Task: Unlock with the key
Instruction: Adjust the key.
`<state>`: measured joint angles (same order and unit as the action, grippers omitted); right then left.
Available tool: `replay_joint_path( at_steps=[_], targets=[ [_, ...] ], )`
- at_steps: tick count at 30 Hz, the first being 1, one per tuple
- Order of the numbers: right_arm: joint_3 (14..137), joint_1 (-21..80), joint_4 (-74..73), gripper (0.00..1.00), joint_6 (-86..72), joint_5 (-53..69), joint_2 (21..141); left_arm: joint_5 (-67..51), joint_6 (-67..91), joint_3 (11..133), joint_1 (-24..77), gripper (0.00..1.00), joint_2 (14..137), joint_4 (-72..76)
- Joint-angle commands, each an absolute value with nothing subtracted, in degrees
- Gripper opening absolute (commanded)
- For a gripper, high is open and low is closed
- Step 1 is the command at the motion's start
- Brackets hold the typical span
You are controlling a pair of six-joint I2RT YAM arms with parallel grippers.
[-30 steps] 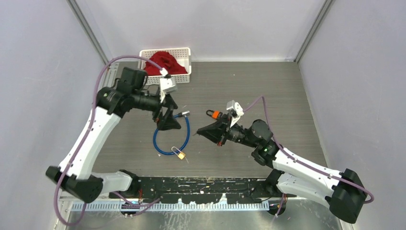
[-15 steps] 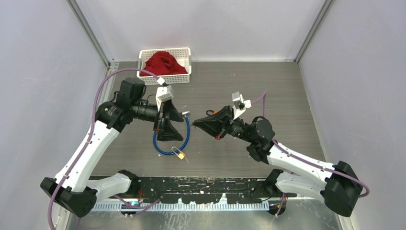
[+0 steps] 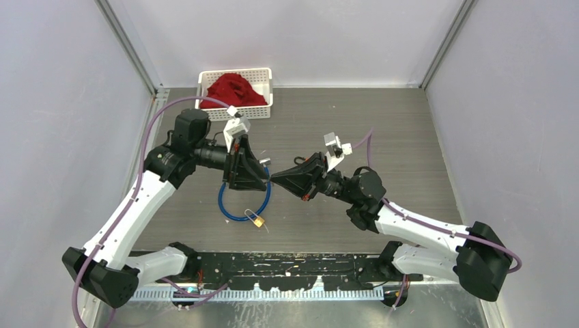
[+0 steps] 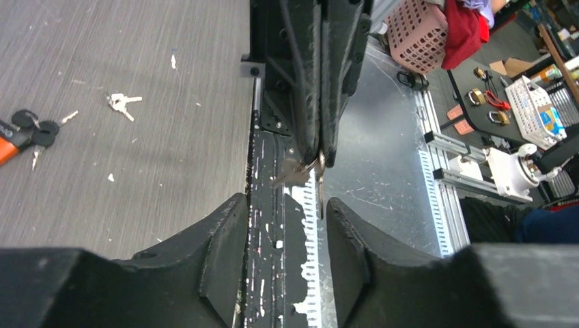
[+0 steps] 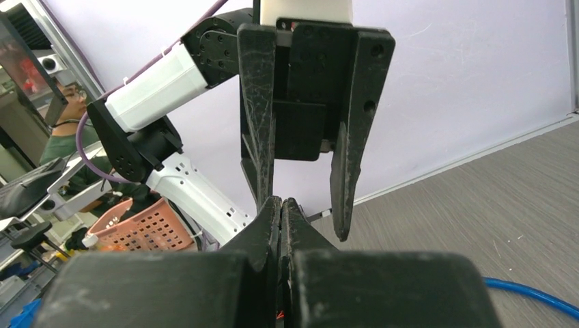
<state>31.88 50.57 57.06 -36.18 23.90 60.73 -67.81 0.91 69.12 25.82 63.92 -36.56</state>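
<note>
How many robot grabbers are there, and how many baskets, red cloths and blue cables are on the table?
grippers: 2, left gripper and right gripper
basket: 1
red cloth: 1
blue cable: 1
Total: 5

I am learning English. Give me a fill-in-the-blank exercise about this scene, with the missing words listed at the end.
1. The cloth in the white basket is ___.
2. The cable lying on the table is ___ in colour.
3. The right gripper holds the key with its jaws ___.
4. The left gripper has its jaws ___, one finger on each side of the key.

Missing words: red; blue; shut; open.
</note>
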Motion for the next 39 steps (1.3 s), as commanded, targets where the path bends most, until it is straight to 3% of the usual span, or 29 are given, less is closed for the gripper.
replay_joint_path(
  at_steps=[1, 8, 13, 19, 27, 34, 39],
  targets=[
    [33.79, 51.43, 61.19, 0.01, -35.58, 22.26, 61.29, -74.02, 6.8, 69.65, 25.93, 0.45, 64.05, -28.98],
    [33.65, 52.13, 61.02, 0.01, -34.67, 20.75, 61.48, -75.99, 8.91, 67.83, 25.93, 0.34, 62.89, -27.34],
    [33.44, 52.56, 60.1, 0.01, -33.69, 20.64, 60.96, -73.41, 7.52, 66.66, 25.89, 0.33, 61.77, -29.04],
    [32.72, 52.7, 58.22, 0.01, -32.34, 20.35, 59.85, -69.95, 3.36, 68.11, 25.32, 0.14, 61.68, -33.73],
    [32.58, 52.88, 57.97, 0.01, -31.99, 21.12, 60.51, -69.65, 1.54, 68.94, 25.23, 0.01, 61.52, -35.6],
    [33.28, 53.86, 55.24, 0.01, -29.97, 22.16, 60.83, -64.32, -3.35, 70.35, 24.96, 0.0, 61.71, -41.23],
    [34.09, 54.05, 51.09, 0.02, -27.84, 23.51, 60.73, -63.45, -11.36, 73.14, 24.61, 0.0, 64.18, -52.94]
  ],
)
